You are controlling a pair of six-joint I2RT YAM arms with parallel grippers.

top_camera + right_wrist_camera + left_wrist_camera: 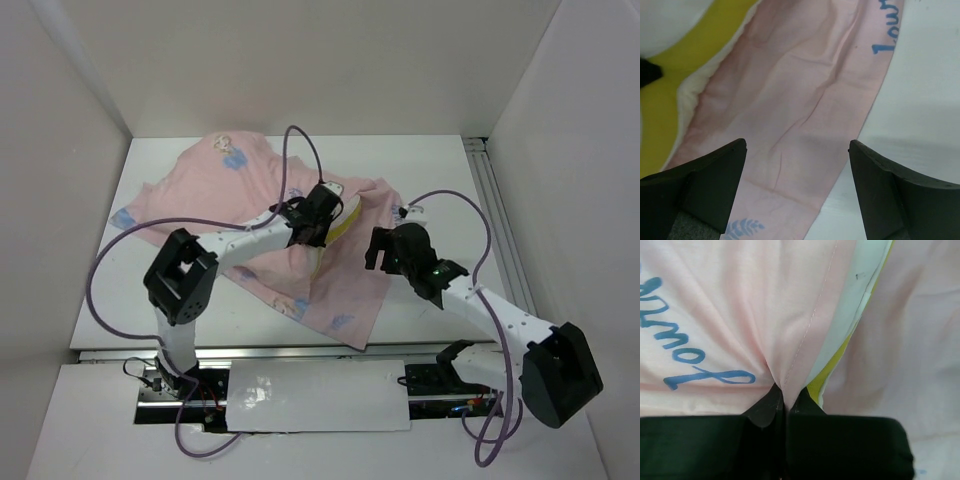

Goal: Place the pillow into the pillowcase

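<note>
The pale pink pillowcase lies spread over the table, blue prints showing through. The pillow is mostly hidden inside it; only its yellow edge and a strip of white show at the case's opening. My left gripper is shut on a fold of the pillowcase at that opening, with the pillow's yellow seam right beside its fingers. My right gripper is open and empty just above the pillowcase's right part; the pillow's yellow edge shows at its upper left.
White walls enclose the table on the left, back and right. A metal rail runs along the table's right side. Bare white table shows to the right of the pillowcase's edge. Purple cables loop over both arms.
</note>
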